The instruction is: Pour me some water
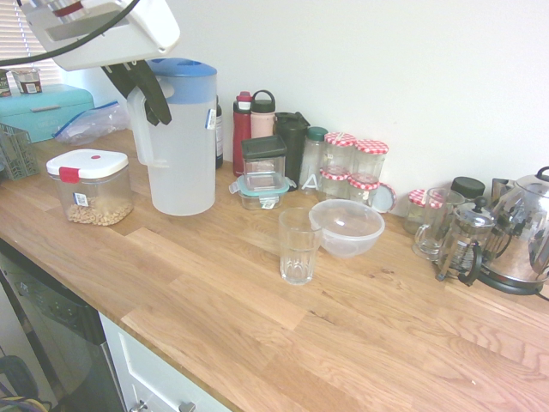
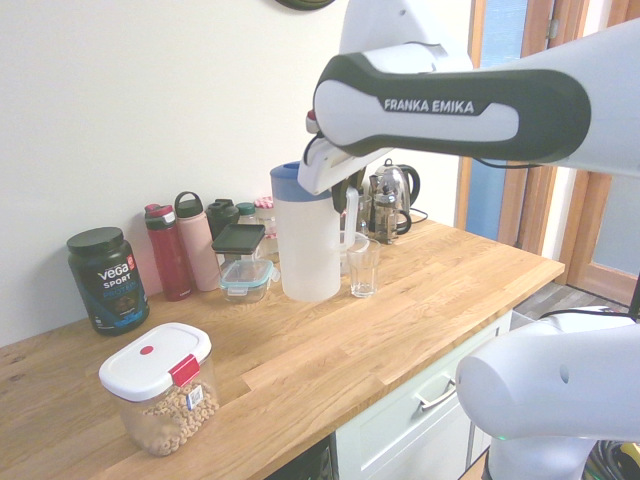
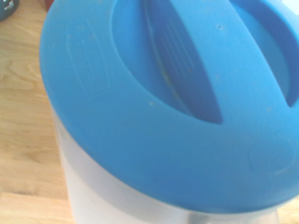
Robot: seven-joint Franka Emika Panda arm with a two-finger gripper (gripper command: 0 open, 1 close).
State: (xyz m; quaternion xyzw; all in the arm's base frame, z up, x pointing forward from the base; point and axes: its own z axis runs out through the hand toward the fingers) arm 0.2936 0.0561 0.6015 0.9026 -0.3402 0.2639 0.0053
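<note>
- Pitcher of translucent white plastic with a blue lid (image 1: 182, 142) is hanging upright above the wooden countertop (image 1: 214, 292) — beside the clear drinking glass (image 1: 298, 245).
- Gripper (image 1: 144, 86) is clamping its fingers on the pitcher's handle — lid is filling the wrist view.

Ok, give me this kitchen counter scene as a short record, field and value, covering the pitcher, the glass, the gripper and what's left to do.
pitcher: white, blue lid, upright, beside the cereal container
pitcher support: cannot tell whether it rests on the counter or is lifted
gripper: shut on the pitcher's handle
glass: clear, upright, looks empty, apart from the pitcher
bowl: right behind the glass
pouring: not yet begun
</note>
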